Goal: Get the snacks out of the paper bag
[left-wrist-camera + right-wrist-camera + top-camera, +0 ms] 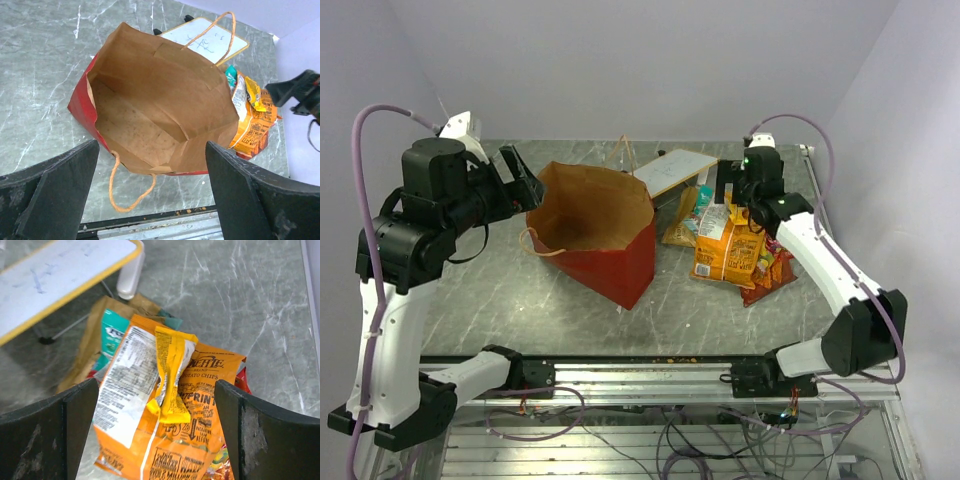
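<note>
left jaws and right jaws both hang spread wide, gripping nothing; on the surface [500, 300] the paper bag [150, 115] gapes, seemingly empty, the snacks [730, 245] heaped just beside it on the right; call it done only after checking the bag's corners

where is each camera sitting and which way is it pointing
Top external: fixed above and behind the robot, looking down the table; both arms show, left gripper beside the paper bag, right gripper over the snacks.
Left wrist: on the left arm, looking down into the bag's open mouth; its two open fingers frame the bottom.
Right wrist: on the right arm, looking down onto the snacks; its open fingers fill both lower corners.
Shared: all three show the whiteboard and snacks.
</note>
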